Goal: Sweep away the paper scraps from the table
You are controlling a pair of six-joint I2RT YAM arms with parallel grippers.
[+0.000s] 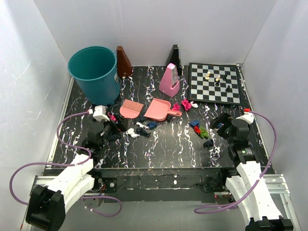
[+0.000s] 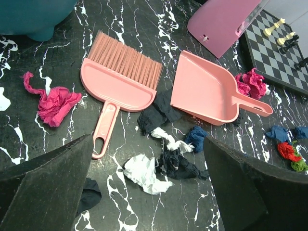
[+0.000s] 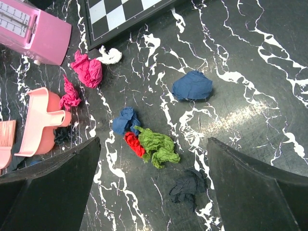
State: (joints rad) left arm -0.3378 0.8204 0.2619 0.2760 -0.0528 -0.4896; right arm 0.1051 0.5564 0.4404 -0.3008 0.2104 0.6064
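— On the table (image 1: pixel 168 144), seen from above, where do your paper scraps (image 1: pixel 144 127) lie?
— Loose on the black surface, in two clusters. One is just in front of the pink dustpan (image 1: pixel 159 109) and the brush (image 1: pixel 131 109), the other near your right gripper (image 1: pixel 219 122). The teal bin (image 1: pixel 101 89) stands upright at the far left corner, and what you see of its inside is plain teal. The dustpan's scoop shows bare pink. The scraps lie around it, not in it.
— And through your left wrist camera?
— Your left gripper (image 2: pixel 149 192) is spread wide, with nothing between its fingers (image 2: pixel 48 187). A white wad (image 2: pixel 144 171) and dark blue wads lie on the table between it and the dustpan. A magenta wad (image 2: pixel 55 103) sits left of the brush.
— The right wrist?
— Your right gripper is spread wide too and holds nothing. Ahead of it a green wad (image 3: pixel 159 147) touches a red one and a blue one. A dark wad (image 3: pixel 187 185) lies nearer the fingers. Another blue wad sits apart to the right, and a magenta scrap rests against the dustpan's handle.
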